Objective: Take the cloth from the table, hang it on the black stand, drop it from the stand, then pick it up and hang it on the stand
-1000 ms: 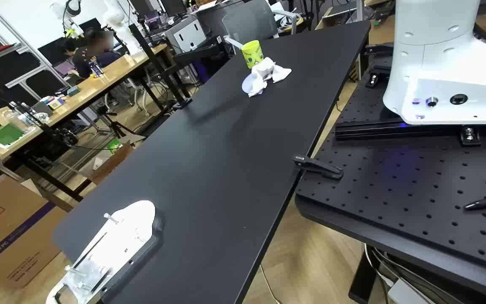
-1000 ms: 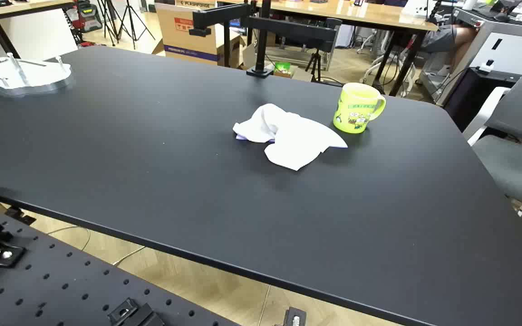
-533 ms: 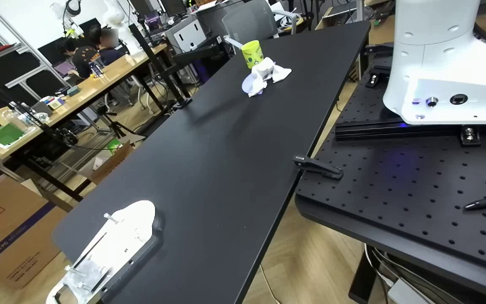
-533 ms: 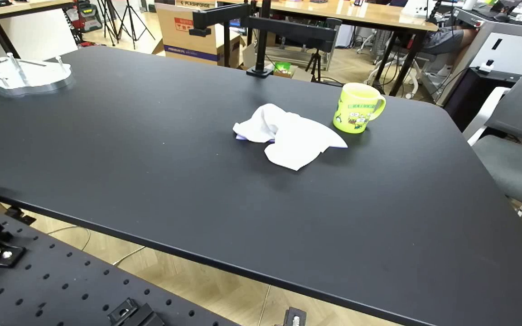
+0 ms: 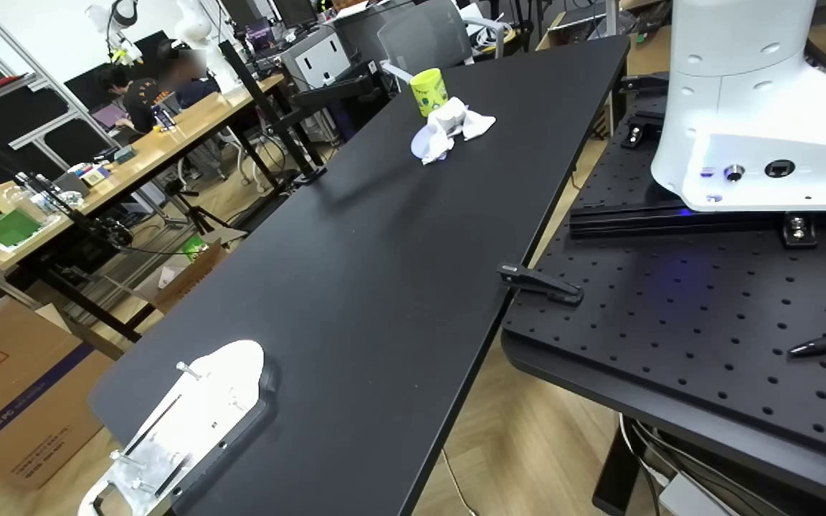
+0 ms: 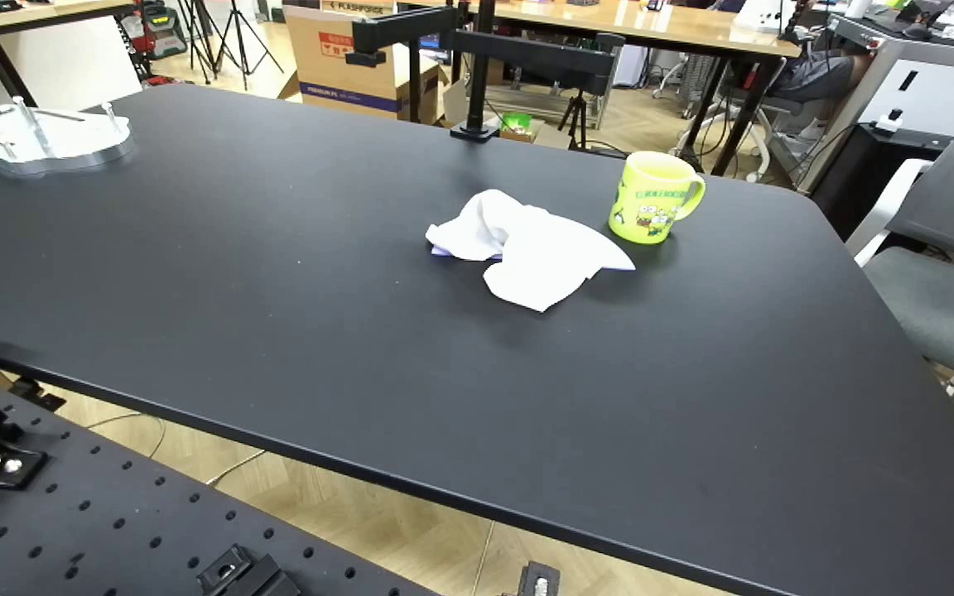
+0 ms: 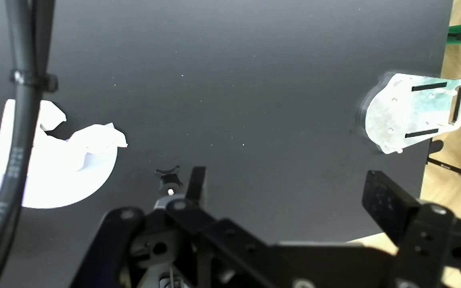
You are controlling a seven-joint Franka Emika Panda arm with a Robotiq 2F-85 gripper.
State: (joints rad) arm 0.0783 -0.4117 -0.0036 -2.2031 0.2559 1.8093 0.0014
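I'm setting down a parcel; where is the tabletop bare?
Widest: the matte black table between the crumpled white cloth and the pale oblong pegged plate. Another: between cloth and the edge facing the black perforated board. Crowded: around cloth and yellow-green mug.

cloth: soft-looking fabric, matt, creased; weave washed out by glare
flat rounded piece: smooth face; material cannot be told
table: smooth matt top, a few light specks
mug: glossy, plastic-looking, printed side
black stand: smooth, matt; metal or plastic unclear
slotted plate: bare metal look, shiny
perforated plate: matt black finish, faint sheen
arm base: smooth hard shell, slightly glossy
workbench: pale wood top, light sheen
cardboard box: plain, matt, printed
floor: smooth, wood-look, satin
cable: smooth rubbery sheath, low gloss
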